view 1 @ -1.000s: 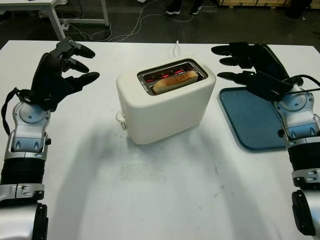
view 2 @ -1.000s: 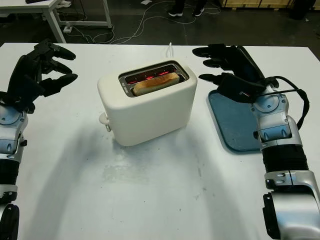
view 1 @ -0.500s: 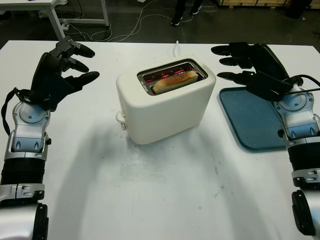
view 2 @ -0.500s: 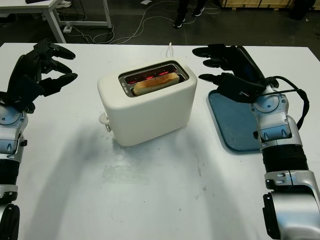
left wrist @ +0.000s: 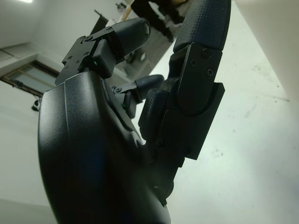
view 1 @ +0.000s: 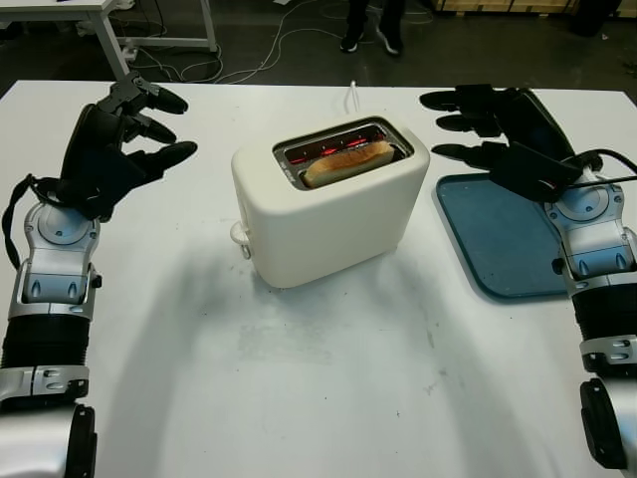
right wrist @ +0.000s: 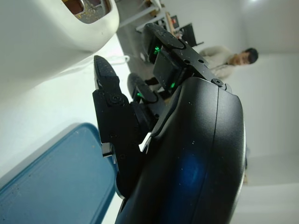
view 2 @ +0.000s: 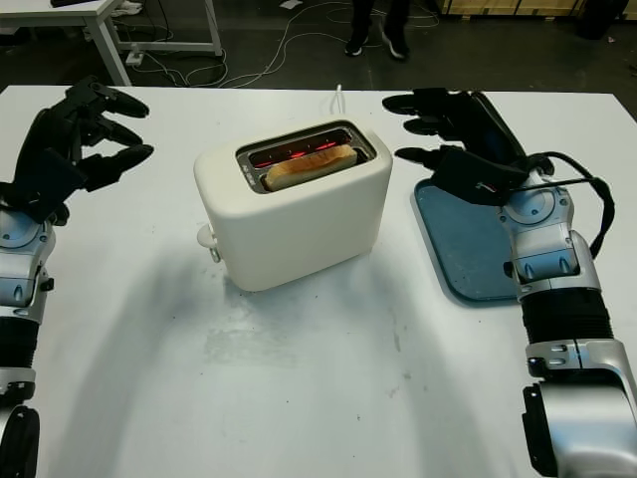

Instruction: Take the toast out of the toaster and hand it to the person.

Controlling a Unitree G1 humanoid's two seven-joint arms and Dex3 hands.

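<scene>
Left eye view: toast point(view 1: 347, 161) sits in the slot of the white toaster point(view 1: 328, 209) at table point(view 1: 299, 378) centre, between both hands, touching neither. Left hand point(view 1: 111, 149) is raised off to the toaster's left, released, holding nothing, palm facing the toaster. Right hand point(view 1: 503, 134) hovers to its right, above the blue tray point(view 1: 503, 239), released too, palm down. No readable writing. A person's feet point(view 1: 365, 42) stand beyond the table.
</scene>
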